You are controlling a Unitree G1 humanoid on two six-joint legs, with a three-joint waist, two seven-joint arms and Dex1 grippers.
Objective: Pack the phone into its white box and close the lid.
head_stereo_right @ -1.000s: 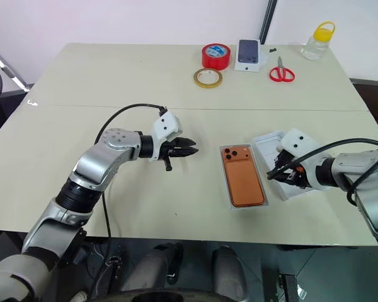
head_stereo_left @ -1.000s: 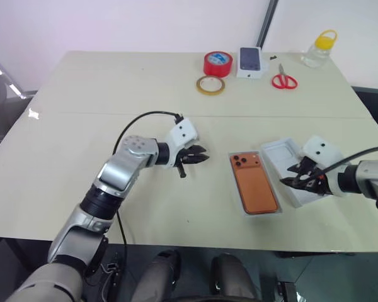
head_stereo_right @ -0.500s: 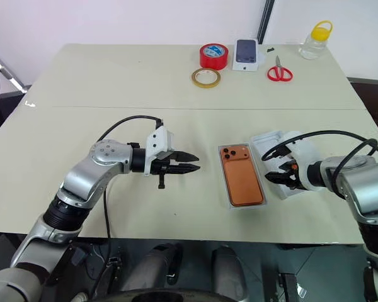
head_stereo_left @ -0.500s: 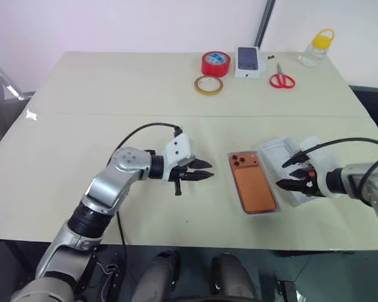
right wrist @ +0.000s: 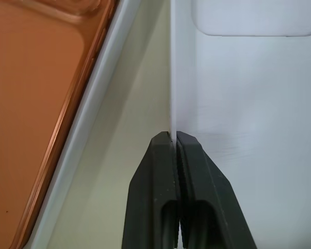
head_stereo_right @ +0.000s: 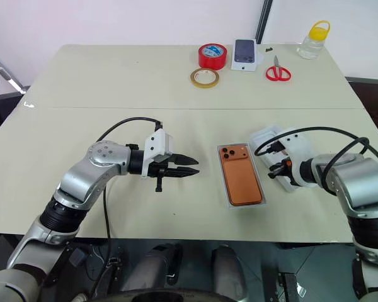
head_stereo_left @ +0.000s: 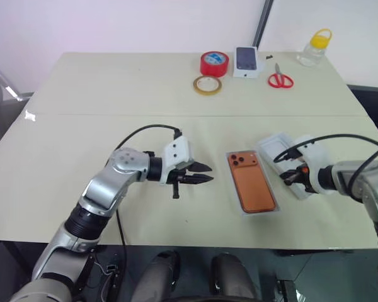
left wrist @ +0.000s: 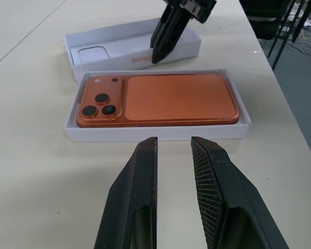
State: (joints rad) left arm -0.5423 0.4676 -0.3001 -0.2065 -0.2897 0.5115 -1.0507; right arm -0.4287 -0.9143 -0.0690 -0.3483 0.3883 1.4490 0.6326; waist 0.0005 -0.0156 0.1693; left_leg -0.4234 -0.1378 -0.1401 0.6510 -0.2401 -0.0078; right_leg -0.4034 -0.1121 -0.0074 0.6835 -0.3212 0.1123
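Looking down over your arms, you find the phone (head_stereo_left: pixel 250 184) lying camera-side up inside the white box (head_stereo_left: pixel 265 213) near the front edge of the table (head_stereo_left: pixel 113 94), with its lens cluster at the far end. The lid (head_stereo_left: pixel 278 147) sits open side up just beside the box, at about two o'clock from the phone, tilted slightly off the box's line. Your right end effector (right wrist: pixel 174 139) is pinched closed on the lid's wall nearest the box, the thin white edge caught between the two black fingers (right wrist: pixel 155 171); in the head views it sits at about three o'clock from the phone, close to the box's rim. Your left end effector (head_stereo_left: pixel 202 173) hangs above the table at about nine o'clock from the phone, apart from the box, pointing toward it with a narrow gap between its fingers (left wrist: pixel 136 181) and nothing between them. Far across the table, around twelve o'clock, lie a red tape roll (head_stereo_left: pixel 215 63), a yellowish tape ring (head_stereo_left: pixel 207 84), a small printed box (head_stereo_left: pixel 247 60), red scissors (head_stereo_left: pixel 280 78) and a bottle with a yellow cap (head_stereo_left: pixel 316 47).
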